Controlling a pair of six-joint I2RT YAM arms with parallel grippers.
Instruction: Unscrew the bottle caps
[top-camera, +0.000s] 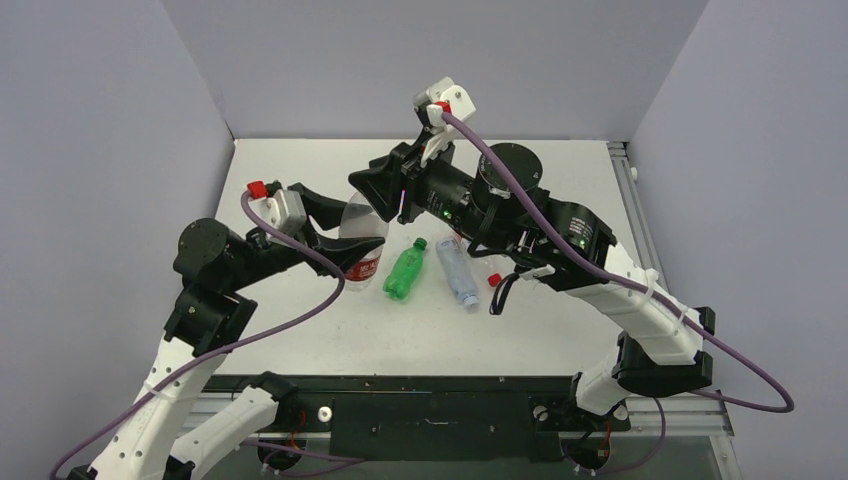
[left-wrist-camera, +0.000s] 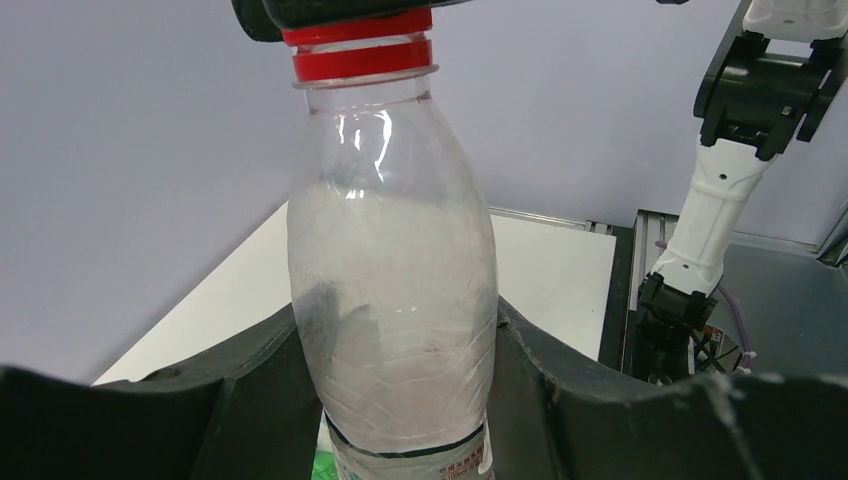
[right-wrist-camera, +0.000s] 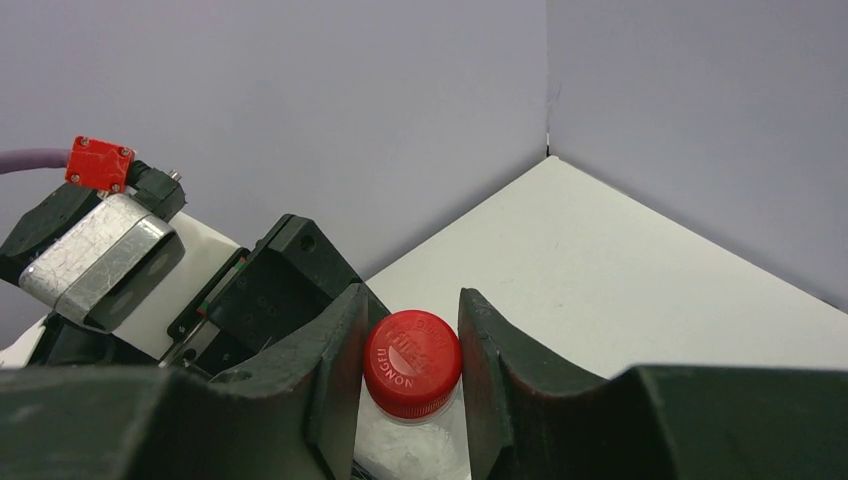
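Pale grey walls (top-camera: 120, 120) close round three sides of the white table (top-camera: 320, 345). Everything I place here is placed against the red-label bottle (top-camera: 362, 228).

That bottle is held roughly upright. I cannot tell whether its base touches the surface of the table. My left claw (top-camera: 342, 240) is closed on its body. From my left wrist I see my two dark fingers (left-wrist-camera: 255, 400) pressed to either side of the clear, misted wall, just above the label's edge.

On top of the bottle sits its red cap (right-wrist-camera: 411, 362), with the red neck ring just under it. My right claw (right-wrist-camera: 412, 365) comes at it from the right and is clamped on this cap, one finger tight against each side.

Just to the right of the red-label bottle a green bottle (top-camera: 404, 272) lies on its side, its green cap (top-camera: 421, 243) pointing toward the back wall. Beyond that, further from the red-label bottle, lies a pale clear bottle (top-camera: 457, 272), also on its side. A small red cap-like piece (top-camera: 494, 279) shows past it, by my right arm; I cannot tell whether it sits on a bottle.
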